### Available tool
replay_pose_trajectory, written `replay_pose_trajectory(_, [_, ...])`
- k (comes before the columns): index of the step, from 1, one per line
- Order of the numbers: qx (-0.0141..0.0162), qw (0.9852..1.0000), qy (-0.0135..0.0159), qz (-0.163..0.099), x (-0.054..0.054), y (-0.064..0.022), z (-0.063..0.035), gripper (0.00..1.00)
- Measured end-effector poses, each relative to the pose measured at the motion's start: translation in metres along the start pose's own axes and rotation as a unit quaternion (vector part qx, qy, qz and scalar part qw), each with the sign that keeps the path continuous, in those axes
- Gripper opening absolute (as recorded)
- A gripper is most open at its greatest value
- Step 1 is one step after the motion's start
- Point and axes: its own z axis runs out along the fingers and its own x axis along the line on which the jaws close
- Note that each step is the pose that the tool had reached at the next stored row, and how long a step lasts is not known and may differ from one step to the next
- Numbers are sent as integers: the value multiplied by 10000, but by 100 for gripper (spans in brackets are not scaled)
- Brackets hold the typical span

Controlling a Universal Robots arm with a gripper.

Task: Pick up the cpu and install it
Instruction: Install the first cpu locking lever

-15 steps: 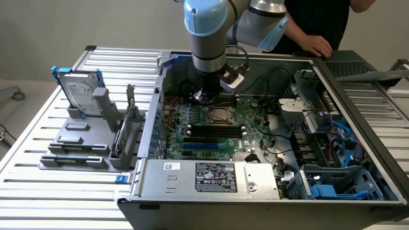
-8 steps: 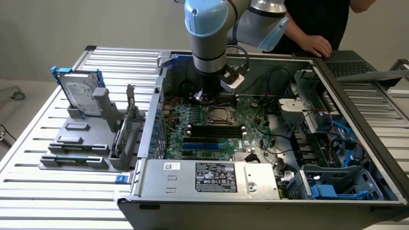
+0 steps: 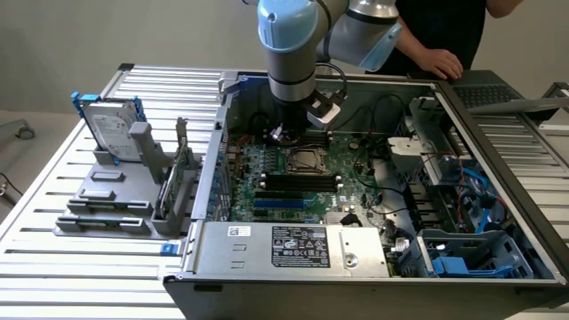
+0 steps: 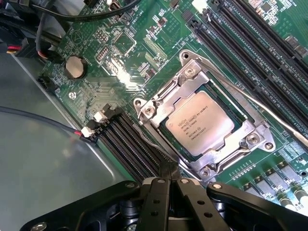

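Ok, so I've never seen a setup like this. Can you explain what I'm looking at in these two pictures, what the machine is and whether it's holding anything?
The blue-and-grey machine is a robot arm reaching down into an open computer case, which lies on a slatted metal table. One picture comes from a camera standing off the arm. The other comes from a camera on the arm's wrist, looking past its gripper at the green motherboard. The gripper is shut and holds nothing. Just beyond it the cpu, a small silver square, sits inside its metal-framed socket. Beside the case a hard drive stands upright in a grey holder. A person's hand is at the case's far edge.
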Motion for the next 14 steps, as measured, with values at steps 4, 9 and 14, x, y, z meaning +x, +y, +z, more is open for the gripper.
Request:
replay_pose_trajectory(4, [-4, 10000, -3, -1, 3, 5, 8, 11])
replay_pose_trajectory(9, [-9, 10000, -9, -2, 9, 14, 16, 11])
replay_pose_trajectory(14, [-12, 10000, -12, -2, 15, 22, 23, 11])
